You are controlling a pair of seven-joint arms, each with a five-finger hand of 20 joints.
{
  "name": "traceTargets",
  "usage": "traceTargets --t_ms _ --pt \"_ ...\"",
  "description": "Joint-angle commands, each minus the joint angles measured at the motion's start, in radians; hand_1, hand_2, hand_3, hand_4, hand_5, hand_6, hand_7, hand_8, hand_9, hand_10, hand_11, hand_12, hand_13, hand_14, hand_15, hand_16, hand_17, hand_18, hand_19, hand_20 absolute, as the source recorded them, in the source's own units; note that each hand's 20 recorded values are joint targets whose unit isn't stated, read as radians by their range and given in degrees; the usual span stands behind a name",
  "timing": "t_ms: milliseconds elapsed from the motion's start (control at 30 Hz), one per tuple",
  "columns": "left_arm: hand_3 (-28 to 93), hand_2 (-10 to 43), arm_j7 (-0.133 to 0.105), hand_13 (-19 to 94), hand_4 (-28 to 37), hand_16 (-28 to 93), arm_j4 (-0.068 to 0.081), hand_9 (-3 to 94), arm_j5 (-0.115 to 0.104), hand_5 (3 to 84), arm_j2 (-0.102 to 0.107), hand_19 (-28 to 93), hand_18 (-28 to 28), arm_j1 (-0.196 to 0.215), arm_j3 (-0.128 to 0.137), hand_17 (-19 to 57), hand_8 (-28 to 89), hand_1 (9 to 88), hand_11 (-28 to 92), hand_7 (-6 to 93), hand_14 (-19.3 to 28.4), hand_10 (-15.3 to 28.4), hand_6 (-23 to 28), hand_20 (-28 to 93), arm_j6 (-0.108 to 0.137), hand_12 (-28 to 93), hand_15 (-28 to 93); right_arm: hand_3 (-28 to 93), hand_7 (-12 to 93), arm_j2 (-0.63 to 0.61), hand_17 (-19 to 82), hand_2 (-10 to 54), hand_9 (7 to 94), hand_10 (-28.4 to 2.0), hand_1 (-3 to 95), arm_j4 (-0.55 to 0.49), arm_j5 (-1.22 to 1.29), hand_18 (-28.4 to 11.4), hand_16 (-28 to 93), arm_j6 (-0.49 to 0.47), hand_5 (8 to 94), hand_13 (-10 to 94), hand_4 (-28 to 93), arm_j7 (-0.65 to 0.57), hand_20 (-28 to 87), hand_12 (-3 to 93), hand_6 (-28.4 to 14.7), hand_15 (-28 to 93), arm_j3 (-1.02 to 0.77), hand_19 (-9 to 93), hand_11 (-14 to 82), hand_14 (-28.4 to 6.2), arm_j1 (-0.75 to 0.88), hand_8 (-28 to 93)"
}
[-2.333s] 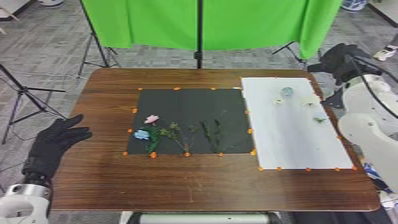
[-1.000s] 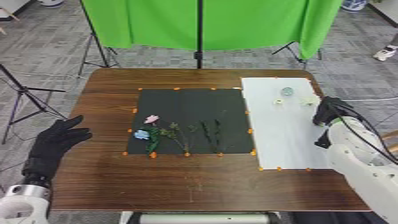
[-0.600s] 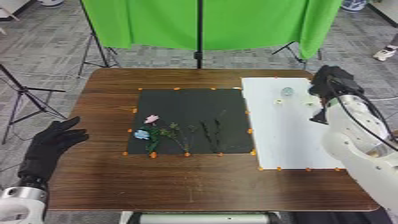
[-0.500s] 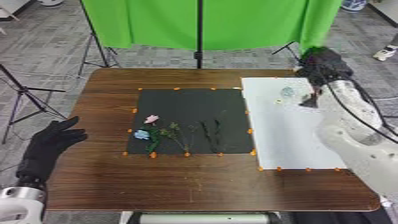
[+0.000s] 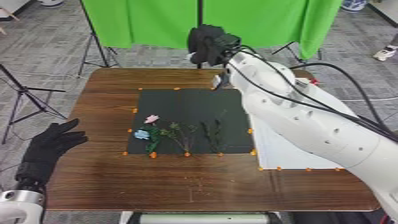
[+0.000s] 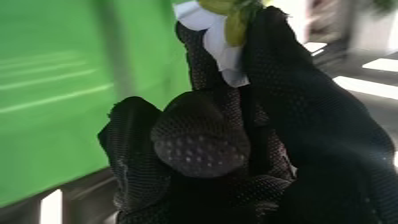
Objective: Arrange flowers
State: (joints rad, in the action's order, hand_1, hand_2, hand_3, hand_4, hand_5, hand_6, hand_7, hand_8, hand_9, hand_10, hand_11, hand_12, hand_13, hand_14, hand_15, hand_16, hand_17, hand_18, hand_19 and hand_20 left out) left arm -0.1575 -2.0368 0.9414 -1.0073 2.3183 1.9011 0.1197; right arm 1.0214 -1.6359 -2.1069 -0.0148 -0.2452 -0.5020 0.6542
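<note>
In the right hand (image 5: pixel 211 45), the flower (image 6: pixel 218 42) looks white

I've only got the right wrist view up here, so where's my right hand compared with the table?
Observer: In the head view, the right hand shows past the far edge of the table, against the green curtain.
Operator: And the left hand?
Observer: The left hand is at the table's left edge.
Operator: Anything lying on the table?
Observer: A pink flower and a blue flower lie on the left part of the black mat.
</note>
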Motion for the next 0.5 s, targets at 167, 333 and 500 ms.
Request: traceTargets --t_ms 167,333,500 --pt "66 26.1 0.02 44 -28.3 -1 0.018 51.4 0.004 47.3 0.011 21 15.9 -0.022 -0.023 12.6 -5 14.8 18 5.6 20.6 17.1 8.3 20 -0.006 11 23 58 31 0.085 59 -9.5 85.7 -8.5 63.1 0.016 -0.02 -15.0 32 -0.059 75.5 87 -18 0.021 59 42.7 0.7 67 0.081 93 7.9 -1.2 0.04 6" --pt "66 26.1 0.027 44 -28.3 -1 0.02 51.4 0.002 47.3 0.01 21 15.8 -0.023 -0.016 12.6 -5 14.7 18 5.5 20.6 17.0 8.4 20 -0.019 11 23 59 32 0.093 59 -9.5 85.1 -8.4 61.9 0.021 0.007 -14.9 32 -0.098 74.5 87 -18 0.002 59 42.4 1.2 67 0.073 93 7.6 -1.2 0.071 6" --pt "66 26.0 0.021 43 -28.3 -1 0.017 51.3 0.003 47.3 -0.004 21 15.9 -0.009 -0.013 12.2 -5 14.6 18 5.5 20.6 16.9 8.4 20 -0.019 11 23 59 32 0.12 59 -9.5 85.3 -8.0 60.9 0.025 0.007 -15.0 32 -0.115 74.0 87 -18 0.007 60 42.0 1.4 67 0.082 93 7.7 -1.3 0.091 7"
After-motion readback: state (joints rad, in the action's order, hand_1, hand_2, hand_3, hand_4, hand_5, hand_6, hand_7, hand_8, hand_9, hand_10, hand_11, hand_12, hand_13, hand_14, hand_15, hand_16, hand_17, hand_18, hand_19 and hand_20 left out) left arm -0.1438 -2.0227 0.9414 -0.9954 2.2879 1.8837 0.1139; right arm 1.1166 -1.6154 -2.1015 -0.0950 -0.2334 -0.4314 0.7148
